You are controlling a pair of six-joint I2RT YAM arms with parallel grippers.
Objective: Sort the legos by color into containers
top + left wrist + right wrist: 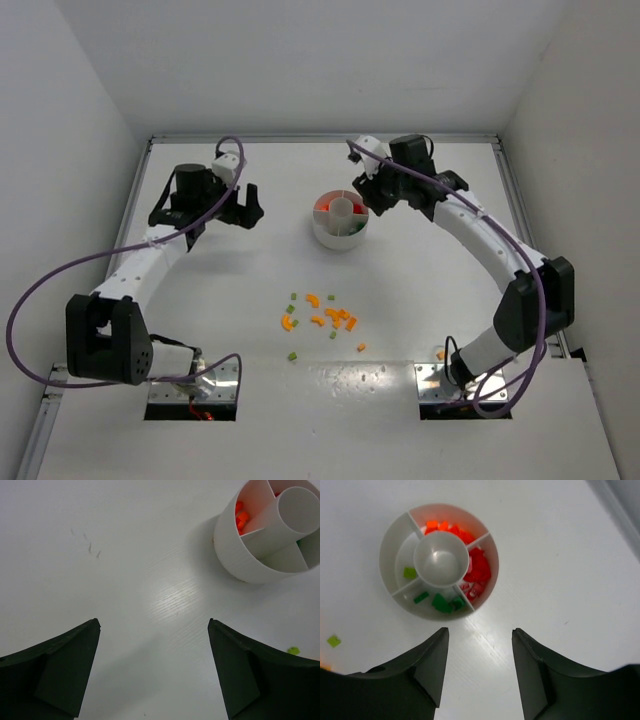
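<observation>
The white dish (340,218) stands on the bench (250,180) a little beyond its middle, between the two arms. The right wrist view looks straight down into it (387,555). Orange legos (445,527) fill one wedge, red ones (479,567) fill the wedge beside it, dark green ones (442,602) lie in the wedge nearest the camera, and a single light green brick (410,572) sits in the fourth. The walls meet at the central cup (441,560).

The loose legos (325,318), mostly orange with a few green, lie scattered nearer the arm bases and well apart from the dish. One orange brick (440,354) lies apart from them, close to the right base.

The right arm (490,240) curves up and over from its base, its wrist hanging just beside the dish on the right. The right jaws stand partly apart with only bare bench between them, holding nothing. The left arm (140,270) reaches forward and inward, ending well to the left of the dish. The left jaws are spread wide and empty.

Only the top view shows the scatter and both arms whole. The left wrist view catches the dish (235,540) at an angle from outside, with its tall outer wall, some orange bricks (242,517) inside and a stray light green brick (293,650) by the right finger. The right wrist view also shows a light green brick (333,640) lying outside the dish.
</observation>
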